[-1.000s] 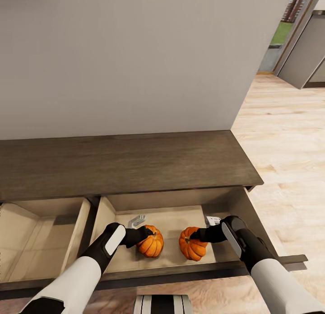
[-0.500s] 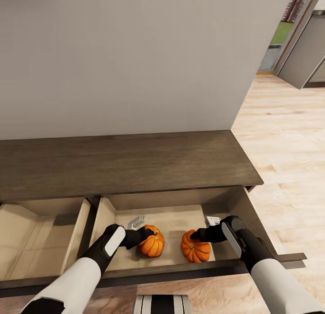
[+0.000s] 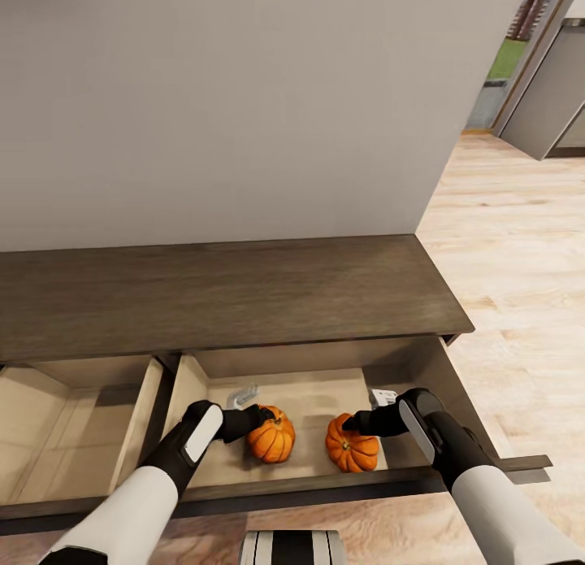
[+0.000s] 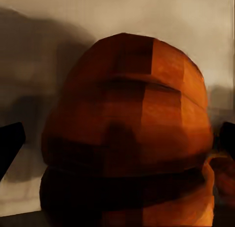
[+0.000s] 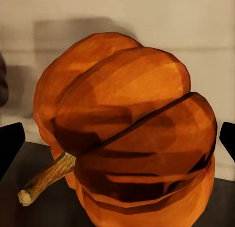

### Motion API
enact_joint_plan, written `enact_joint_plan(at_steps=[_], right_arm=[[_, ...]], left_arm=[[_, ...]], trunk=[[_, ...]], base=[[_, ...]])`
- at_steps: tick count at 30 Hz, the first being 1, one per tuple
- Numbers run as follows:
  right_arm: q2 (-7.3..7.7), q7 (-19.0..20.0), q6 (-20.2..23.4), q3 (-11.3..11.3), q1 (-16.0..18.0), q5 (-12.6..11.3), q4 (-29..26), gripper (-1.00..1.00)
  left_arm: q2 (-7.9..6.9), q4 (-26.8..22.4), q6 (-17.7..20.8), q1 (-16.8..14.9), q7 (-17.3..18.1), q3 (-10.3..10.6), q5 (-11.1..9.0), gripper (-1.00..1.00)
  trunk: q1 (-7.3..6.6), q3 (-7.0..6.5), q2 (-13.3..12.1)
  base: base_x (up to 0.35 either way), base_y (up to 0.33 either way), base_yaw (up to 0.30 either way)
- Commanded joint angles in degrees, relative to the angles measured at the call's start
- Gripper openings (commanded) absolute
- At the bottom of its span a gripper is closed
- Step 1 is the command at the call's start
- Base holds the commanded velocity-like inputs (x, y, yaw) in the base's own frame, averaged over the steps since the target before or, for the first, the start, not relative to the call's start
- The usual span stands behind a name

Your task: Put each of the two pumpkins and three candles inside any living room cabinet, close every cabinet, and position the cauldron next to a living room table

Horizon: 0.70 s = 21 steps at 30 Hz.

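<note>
Both pumpkins had been let go and lay in the open drawer, no longer gripped as they were a second before.

Left claw (image 3: 258,419) had drawn back a little from the left pumpkin (image 3: 271,439), its jaws spread wide to either side of the fruit in the left wrist view; right claw (image 3: 351,423) hovered just above the right pumpkin (image 3: 352,446), likewise wide open and holding nothing. That pumpkin had tipped over, its stem (image 5: 45,179) pointing sideways. Both sat well apart on the pale floor of the cabinet (image 3: 227,293) drawer (image 3: 321,394), near its front edge.
</note>
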State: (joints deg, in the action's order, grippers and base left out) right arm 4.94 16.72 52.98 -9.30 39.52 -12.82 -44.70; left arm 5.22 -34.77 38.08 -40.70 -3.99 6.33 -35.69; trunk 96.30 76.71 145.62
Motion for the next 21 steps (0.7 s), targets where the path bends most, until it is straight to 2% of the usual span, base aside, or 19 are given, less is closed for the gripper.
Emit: enact_joint_plan(at_steps=[1,2,4,15,21], right_arm=[[0.07,0.02,0.19,-0.19,0.03,-0.19,-0.06,1.00],[0.07,0.04,0.14,-0.19,0.03,-0.19,-0.09,1.00],[0.07,0.03,0.15,-0.19,0.03,-0.19,-0.06,1.00],[0.16,0.06,0.12,-0.19,0.03,-0.21,-0.23,1.00],[0.55,-0.08,-0.51,-0.01,0.03,-0.27,-1.38,1.00]], left_arm=[[-0.13,-1.02,0.47,0.32,-1.05,0.16,-0.53,1.00],[-0.20,-2.16,0.85,0.68,-3.53,0.18,-0.67,1.00],[-0.21,-2.45,0.94,0.75,-4.45,0.20,-0.73,1.00],[-0.21,-3.45,1.11,0.87,-6.27,0.28,-0.70,1.00],[-0.24,-10.27,3.00,2.87,-8.79,0.34,-0.70,1.00]], trunk=[[-0.01,0.04,0.02],[-0.01,0.04,0.02],[-0.01,0.04,0.02],[-0.01,0.04,0.02],[-0.01,0.04,0.02]], base=[[0.000,0.000,0.000],[0.000,0.000,0.000],[0.000,0.000,0.000],[0.000,0.000,0.000],[0.000,0.000,0.000]])
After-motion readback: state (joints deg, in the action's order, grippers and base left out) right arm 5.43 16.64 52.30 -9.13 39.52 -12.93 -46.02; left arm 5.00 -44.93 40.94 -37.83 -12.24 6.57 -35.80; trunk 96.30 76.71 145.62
